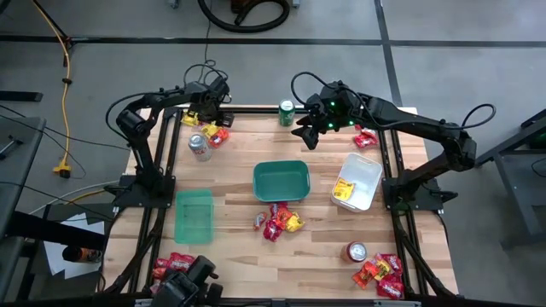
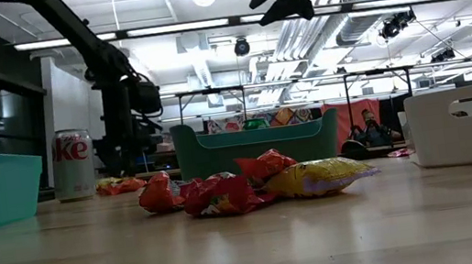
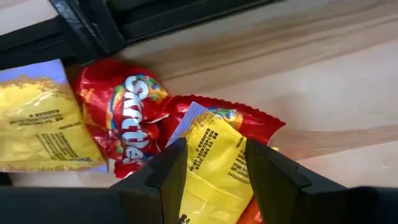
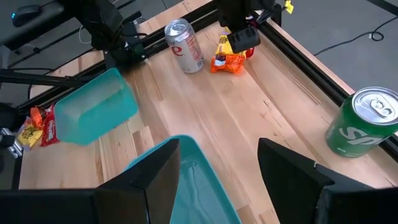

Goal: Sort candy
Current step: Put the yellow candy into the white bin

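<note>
From above, I see my left gripper (image 1: 210, 115) down on the candy (image 1: 213, 134) pile at the table's far left corner, while my right gripper (image 1: 309, 130) hovers spread and empty beyond the teal bin (image 1: 281, 181). At the left wrist, the fingers (image 3: 166, 177) straddle a yellow packet (image 3: 211, 165) without clamping it; the pick is not yet in hand, so next I close and lift.

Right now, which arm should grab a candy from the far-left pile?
Left. Its gripper is already down over that pile, fingers open around a yellow packet. The right gripper hangs open in the air near the green can, holding nothing.
</note>
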Available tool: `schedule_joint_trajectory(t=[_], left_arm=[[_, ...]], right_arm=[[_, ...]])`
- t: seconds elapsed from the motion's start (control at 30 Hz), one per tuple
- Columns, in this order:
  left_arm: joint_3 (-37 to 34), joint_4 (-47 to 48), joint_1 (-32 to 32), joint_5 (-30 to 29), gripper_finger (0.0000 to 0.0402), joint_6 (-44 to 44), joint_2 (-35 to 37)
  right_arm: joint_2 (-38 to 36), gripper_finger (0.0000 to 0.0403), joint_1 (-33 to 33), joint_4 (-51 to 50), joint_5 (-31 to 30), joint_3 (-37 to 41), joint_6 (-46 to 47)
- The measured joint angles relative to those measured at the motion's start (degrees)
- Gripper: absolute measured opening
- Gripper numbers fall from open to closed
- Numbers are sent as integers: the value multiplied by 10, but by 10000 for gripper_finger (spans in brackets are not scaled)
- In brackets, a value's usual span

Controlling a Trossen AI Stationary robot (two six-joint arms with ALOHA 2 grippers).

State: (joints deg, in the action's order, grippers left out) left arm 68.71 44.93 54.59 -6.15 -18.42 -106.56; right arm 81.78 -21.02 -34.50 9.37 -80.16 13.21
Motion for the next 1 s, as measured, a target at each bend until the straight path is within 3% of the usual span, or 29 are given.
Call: schedule_joint_trajectory(t=[0.1, 0.23, 0.43, 0.73, 1.0], left_arm=[[0, 1, -6, 1, 120, 20, 1], [0, 11, -13, 8, 24, 46, 14], [-1, 21, -14, -3, 2, 61, 51], [-1, 42, -14, 0, 29, 111, 111], [-1, 45, -29, 5, 143, 112, 88]], right_arm=[[0, 211, 0, 0, -1, 0, 0], [0, 211, 0, 11, -1, 0, 0], [0, 211, 0, 34, -1, 0, -1], [0, 211, 0, 43, -1, 0, -3], [0, 211, 0, 43, 0, 0, -8]])
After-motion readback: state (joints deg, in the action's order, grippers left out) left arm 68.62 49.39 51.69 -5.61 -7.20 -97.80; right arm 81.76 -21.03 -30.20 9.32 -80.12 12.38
